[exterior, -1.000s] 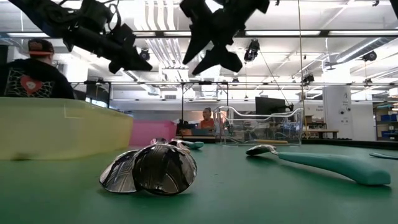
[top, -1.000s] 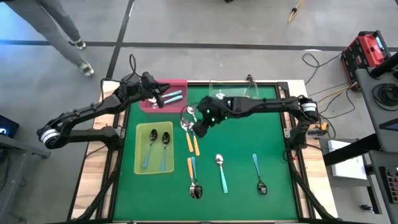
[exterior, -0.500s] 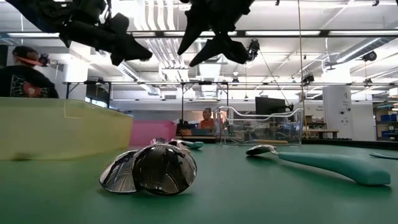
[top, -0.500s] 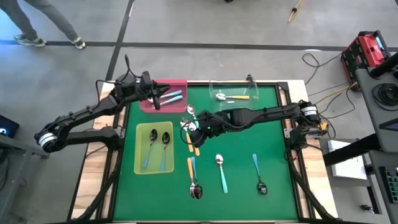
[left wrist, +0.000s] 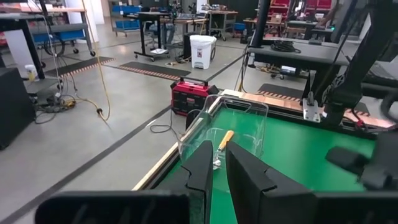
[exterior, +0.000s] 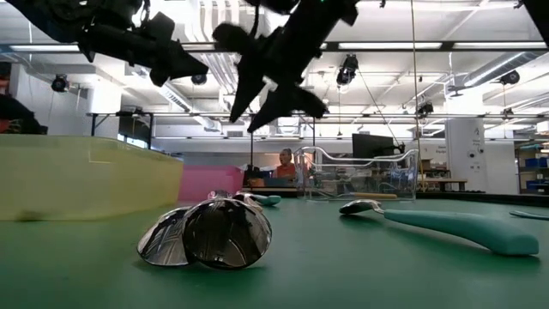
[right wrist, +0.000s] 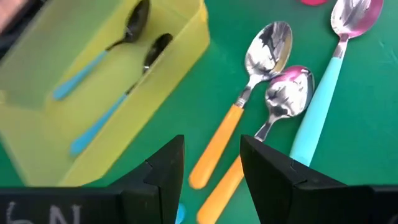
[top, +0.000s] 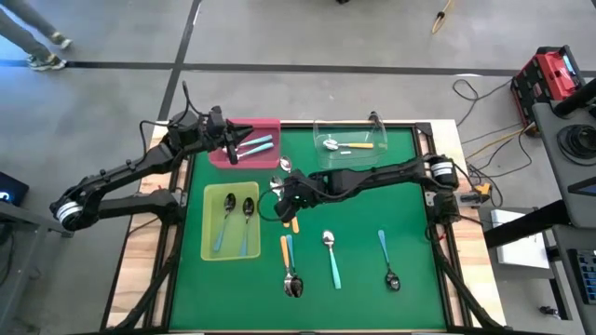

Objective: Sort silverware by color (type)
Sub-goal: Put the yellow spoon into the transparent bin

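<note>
Right gripper (right wrist: 211,168) gapes above two glossy orange-handled spoons (right wrist: 245,134); left gripper (left wrist: 219,171) closed, empty.

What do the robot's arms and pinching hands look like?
Both arms are thin, black and jointed, with a silver ring near each base. The left arm has a black cable looping off it. Each ends in a black pincer with two flat, blocky fingers: the left pincer and the right pincer. White letters are printed near the right pincer's fingers.
</note>
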Action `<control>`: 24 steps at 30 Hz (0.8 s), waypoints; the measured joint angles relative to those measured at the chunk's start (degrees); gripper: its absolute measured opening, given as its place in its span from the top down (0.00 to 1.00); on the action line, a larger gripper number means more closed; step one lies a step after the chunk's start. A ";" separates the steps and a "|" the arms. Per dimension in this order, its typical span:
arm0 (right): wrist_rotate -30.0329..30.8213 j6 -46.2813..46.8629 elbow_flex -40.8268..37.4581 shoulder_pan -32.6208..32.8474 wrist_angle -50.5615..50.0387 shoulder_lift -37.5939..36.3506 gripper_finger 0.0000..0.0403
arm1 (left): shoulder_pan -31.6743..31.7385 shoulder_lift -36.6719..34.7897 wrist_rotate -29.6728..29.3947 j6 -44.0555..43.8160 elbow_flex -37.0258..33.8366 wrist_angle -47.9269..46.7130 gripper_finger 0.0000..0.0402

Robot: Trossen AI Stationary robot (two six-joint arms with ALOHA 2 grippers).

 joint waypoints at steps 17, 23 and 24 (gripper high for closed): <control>3.41 -0.42 24.10 -1.04 -26.79 19.97 0.64 | -1.14 -0.09 0.87 -1.68 -0.45 0.19 0.93; 4.46 -1.46 32.84 -1.09 -31.44 26.28 0.64 | -1.20 -0.17 0.87 -1.68 -0.89 0.07 0.93; 4.47 -1.48 33.82 -1.11 -31.88 26.96 0.64 | -1.22 -0.17 0.87 -1.68 -1.02 0.06 0.93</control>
